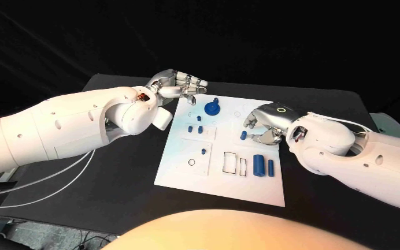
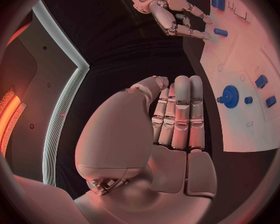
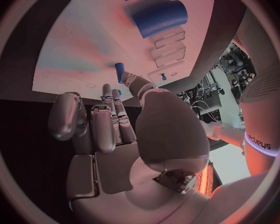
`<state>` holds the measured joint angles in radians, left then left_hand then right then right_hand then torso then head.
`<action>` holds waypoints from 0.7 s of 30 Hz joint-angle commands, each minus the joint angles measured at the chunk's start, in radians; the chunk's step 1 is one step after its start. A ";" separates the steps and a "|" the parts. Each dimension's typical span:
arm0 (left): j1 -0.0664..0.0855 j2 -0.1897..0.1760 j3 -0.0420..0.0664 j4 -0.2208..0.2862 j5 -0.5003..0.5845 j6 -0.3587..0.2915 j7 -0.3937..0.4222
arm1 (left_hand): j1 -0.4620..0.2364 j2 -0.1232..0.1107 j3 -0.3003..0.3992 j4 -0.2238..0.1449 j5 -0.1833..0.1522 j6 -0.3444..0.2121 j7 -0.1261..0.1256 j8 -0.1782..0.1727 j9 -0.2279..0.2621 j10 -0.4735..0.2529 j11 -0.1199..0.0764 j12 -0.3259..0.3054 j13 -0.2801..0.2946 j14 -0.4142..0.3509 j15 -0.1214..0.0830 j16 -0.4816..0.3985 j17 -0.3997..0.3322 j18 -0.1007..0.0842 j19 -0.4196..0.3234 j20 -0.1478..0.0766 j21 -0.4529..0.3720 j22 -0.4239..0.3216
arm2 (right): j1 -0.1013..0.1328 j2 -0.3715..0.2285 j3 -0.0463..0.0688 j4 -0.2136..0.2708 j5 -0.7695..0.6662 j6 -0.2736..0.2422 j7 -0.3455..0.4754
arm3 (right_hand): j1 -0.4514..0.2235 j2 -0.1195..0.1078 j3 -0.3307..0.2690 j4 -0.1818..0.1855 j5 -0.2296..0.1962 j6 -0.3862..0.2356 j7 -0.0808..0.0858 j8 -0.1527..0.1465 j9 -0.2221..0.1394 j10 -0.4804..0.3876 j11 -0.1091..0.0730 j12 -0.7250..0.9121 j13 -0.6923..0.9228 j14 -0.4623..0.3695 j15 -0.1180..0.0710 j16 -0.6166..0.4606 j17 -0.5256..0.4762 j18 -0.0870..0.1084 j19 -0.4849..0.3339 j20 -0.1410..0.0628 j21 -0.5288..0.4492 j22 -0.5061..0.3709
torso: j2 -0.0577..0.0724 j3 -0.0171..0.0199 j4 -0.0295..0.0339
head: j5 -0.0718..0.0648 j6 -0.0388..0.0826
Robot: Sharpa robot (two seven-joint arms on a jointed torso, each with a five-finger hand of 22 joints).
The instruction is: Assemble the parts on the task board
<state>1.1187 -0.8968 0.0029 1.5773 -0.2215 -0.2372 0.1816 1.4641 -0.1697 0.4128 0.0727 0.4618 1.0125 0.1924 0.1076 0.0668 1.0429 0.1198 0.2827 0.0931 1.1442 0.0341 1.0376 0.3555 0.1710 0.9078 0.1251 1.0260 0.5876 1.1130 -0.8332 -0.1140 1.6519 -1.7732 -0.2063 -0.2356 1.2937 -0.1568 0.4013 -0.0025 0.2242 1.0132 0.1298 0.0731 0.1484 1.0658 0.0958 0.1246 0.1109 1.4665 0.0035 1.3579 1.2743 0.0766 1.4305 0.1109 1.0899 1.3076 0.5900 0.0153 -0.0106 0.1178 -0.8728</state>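
Note:
The white task board (image 1: 179,175) (image 2: 239,69) (image 3: 84,40) lies mid-table. My right hand (image 1: 267,124) (image 3: 115,124) (image 2: 174,17) hangs over its right side, thumb and a finger reaching for a small blue peg (image 1: 243,135) (image 2: 221,32) (image 3: 119,70) on the board. My left hand (image 1: 175,85) (image 2: 171,119) hovers off the board's far left corner, fingers closed together with the thumb apart from them, holding nothing. A blue gear (image 1: 211,109) (image 2: 230,96) sits near the far edge. Two blue cylinders (image 1: 259,165) (image 3: 160,17) lie near the right front.
Small blue pieces (image 1: 195,128) (image 2: 261,80) stand on the board left of the peg. Rectangular slots (image 1: 229,162) and a small ring outline (image 1: 192,162) mark the near part of the board. Black table (image 1: 117,175) surrounds the board on every side.

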 commanded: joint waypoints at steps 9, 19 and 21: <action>0.001 0.001 0.001 0.002 0.005 0.019 0.004 | -0.002 0.007 -0.003 -0.006 -0.003 -0.008 0.002 -0.002 0.000 -0.007 0.003 0.007 0.001 -0.008 0.002 -0.006 -0.001 0.014 -0.007 -0.001 -0.006 -0.002 | -0.019 0.042 -0.004 -0.037 -0.005 0.028 0.009 | 0.011 0.016 -0.004 0.008 0.004 0.008 -0.003 0.003 -0.001 0.033 -0.011 0.029 0.006 0.046 0.000 0.002 0.001 0.003 0.002 -0.004 0.023 0.158 | 0.000 0.0006 -0.0011 | 0.004 0.000; 0.001 0.001 0.001 0.002 0.005 0.021 0.003 | -0.002 0.007 -0.003 -0.006 -0.003 -0.008 0.002 -0.002 0.000 -0.007 0.003 0.007 0.001 -0.008 0.002 -0.006 -0.001 0.014 -0.007 -0.001 -0.006 -0.002 | -0.025 0.066 -0.005 -0.057 0.000 0.024 0.014 | 0.030 0.037 0.010 0.007 0.005 0.054 -0.002 0.023 0.008 0.080 -0.025 0.052 0.013 0.050 -0.012 0.014 0.012 -0.003 0.014 -0.014 0.060 0.167 | 0.000 0.0002 -0.0005 | 0.005 0.000; 0.001 0.001 0.001 0.003 0.005 0.022 0.002 | -0.002 0.007 -0.003 -0.006 -0.003 -0.008 0.002 -0.002 0.000 -0.007 0.003 0.007 0.001 -0.008 0.002 -0.006 -0.001 0.014 -0.007 -0.001 -0.006 -0.002 | -0.025 0.069 -0.005 -0.061 0.000 0.023 0.014 | 0.035 0.042 0.012 0.005 0.004 0.071 -0.004 0.031 0.011 0.097 -0.030 0.061 0.018 0.051 -0.015 0.017 0.014 -0.005 0.018 -0.017 0.072 0.170 | 0.001 0.0007 -0.0005 | 0.005 0.000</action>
<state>1.1188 -0.8968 0.0029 1.5778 -0.2214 -0.2332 0.1810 1.4641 -0.1697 0.4128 0.0727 0.4618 1.0125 0.1924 0.1076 0.0668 1.0429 0.1198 0.2827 0.0928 1.1442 0.0341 1.0376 0.3557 0.1710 0.9078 0.1251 1.0260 0.5878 1.0902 -0.7668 -0.1180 1.5926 -1.7701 -0.1942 -0.2308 1.3256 -0.1249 0.4090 0.0041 0.2243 1.0783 0.1265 0.1001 0.1588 1.1560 0.0686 0.1811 0.1266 1.4664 -0.0042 1.3696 1.2877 0.0767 1.4451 0.0963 1.1566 1.3074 0.5903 0.0158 -0.0112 0.1227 -0.8728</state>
